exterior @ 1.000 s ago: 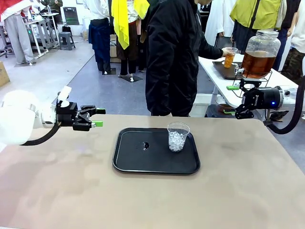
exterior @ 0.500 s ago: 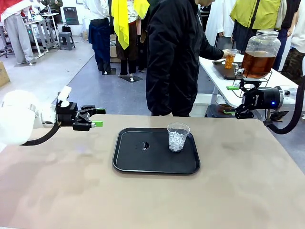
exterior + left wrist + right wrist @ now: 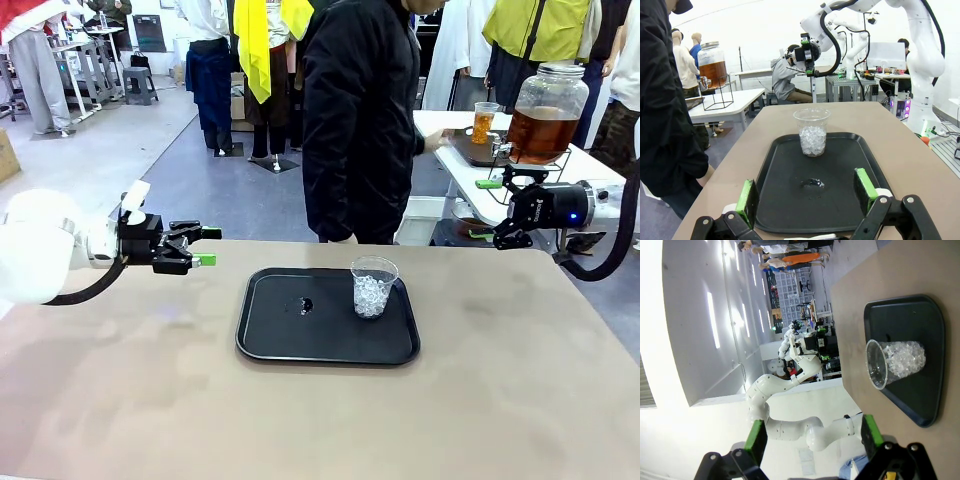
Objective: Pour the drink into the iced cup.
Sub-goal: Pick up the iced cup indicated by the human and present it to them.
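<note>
The left gripper (image 3: 209, 246) and right gripper (image 3: 484, 210) hang empty, fingers apart. Between them the clear ice-filled plastic cup (image 3: 373, 287) stands on a black rectangular tray (image 3: 270, 340). The small clear cup of amber drink (image 3: 483, 122) sits beyond the right fingers.

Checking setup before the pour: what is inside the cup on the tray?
Clear ice cubes fill the lower half of the cup; nothing else shows. The ice hides its bottom.
</note>
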